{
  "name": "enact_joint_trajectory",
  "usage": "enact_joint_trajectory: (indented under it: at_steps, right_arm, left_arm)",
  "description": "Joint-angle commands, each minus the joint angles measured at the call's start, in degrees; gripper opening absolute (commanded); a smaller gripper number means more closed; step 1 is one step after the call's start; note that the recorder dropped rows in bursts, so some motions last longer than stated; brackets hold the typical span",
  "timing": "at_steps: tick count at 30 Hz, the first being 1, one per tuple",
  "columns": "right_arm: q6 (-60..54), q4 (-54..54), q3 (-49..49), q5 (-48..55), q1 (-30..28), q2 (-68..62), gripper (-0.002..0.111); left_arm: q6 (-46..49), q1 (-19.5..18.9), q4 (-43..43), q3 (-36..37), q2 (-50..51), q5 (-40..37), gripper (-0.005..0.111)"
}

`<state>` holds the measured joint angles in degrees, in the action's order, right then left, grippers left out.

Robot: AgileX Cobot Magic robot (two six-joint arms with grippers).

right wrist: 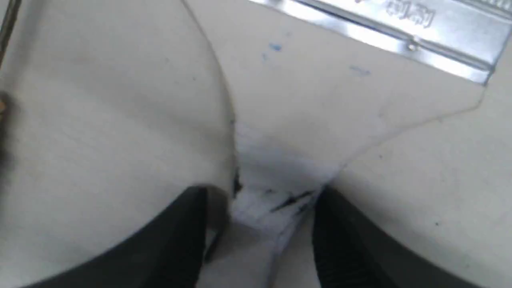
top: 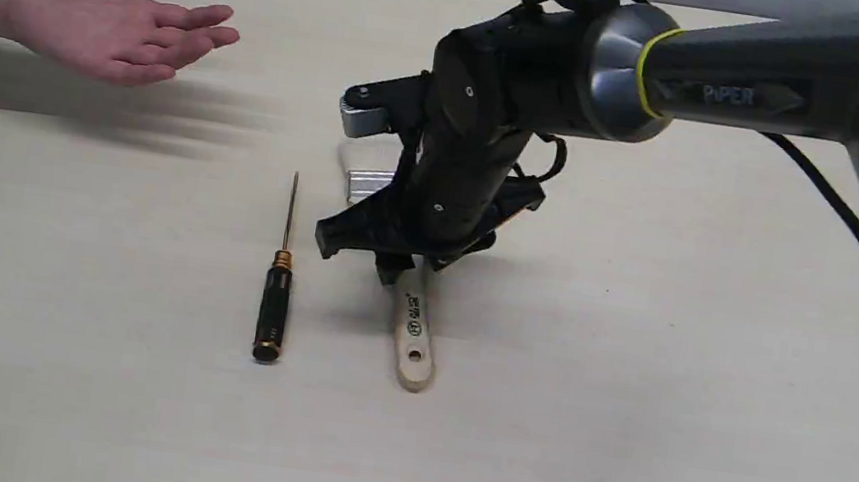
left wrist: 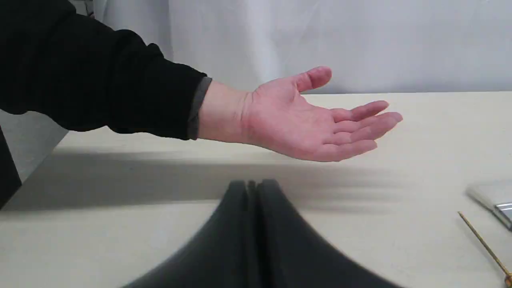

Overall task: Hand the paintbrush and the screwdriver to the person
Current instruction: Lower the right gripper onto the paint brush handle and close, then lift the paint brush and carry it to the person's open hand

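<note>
- Nothing has been handed over yet, as far as the views show: the person's hand (top: pixel 107 8) waits palm-up and empty above the far left corner of the worktop (top: pixel 620 432).
- The screwdriver (top: pixel 275 299) lies untouched around the middle of the worktop. Its shaft points at the far edge and its black handle at the near edge.
- The paintbrush (top: pixel 413 338) lies just beside it on the side toward the right edge, roughly parallel, with its ferrule farther back and its handle end toward the near edge. It looks to be flat on the worktop.
- By my reading, the step in hand is the first grasp. The lift, the carry to the palm and the whole screwdriver hand-over are left.
- The right gripper (right wrist: pixel 268 198) is down over the brush, its jaws narrowly parted astride the white-smeared handle. One jaw appears to meet the handle's edge. Whether they are pressing it I cannot tell.
- The left gripper (left wrist: pixel 251 188) faces the waiting hand, its jaws pressed together with nothing between them.
</note>
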<state>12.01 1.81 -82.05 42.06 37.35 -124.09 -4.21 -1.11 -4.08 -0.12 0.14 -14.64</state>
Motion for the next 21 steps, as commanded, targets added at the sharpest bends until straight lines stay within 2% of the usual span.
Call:
enact_joint_trajectory:
  at_steps: [1, 4, 7, 10, 16, 21]
  right_arm:
    - [2.75, -1.05, 0.15, -2.84, 0.07, -1.96, 0.045]
    - [4.95, -1.42, 0.15, -4.78, 0.07, -2.41, 0.041]
    - [4.95, -4.13, 0.15, -5.04, 0.07, -2.41, 0.026]
    - [4.95, -7.23, 0.15, -4.27, 0.07, -2.41, 0.004]
    - [3.66, -7.68, 0.15, -3.75, 0.07, -1.81, 0.004]
    - [-0.7, -1.81, 0.15, -2.69, 0.07, 3.41, 0.004]
  left_arm:
    - [-0.12, 0.47, 0.21, 0.12, -0.14, 0.22, 0.0]
    - [-0.12, 0.47, 0.21, 0.12, -0.14, 0.22, 0.0]
    - [-0.12, 0.47, 0.21, 0.12, -0.14, 0.22, 0.0]
    - [-0.12, 0.47, 0.09, 0.12, -0.14, 0.29, 0.0]
    - [-0.12, 0.47, 0.09, 0.12, -0.14, 0.29, 0.0]
    - [-0.12, 0.47, 0.09, 0.12, -0.14, 0.34, 0.0]
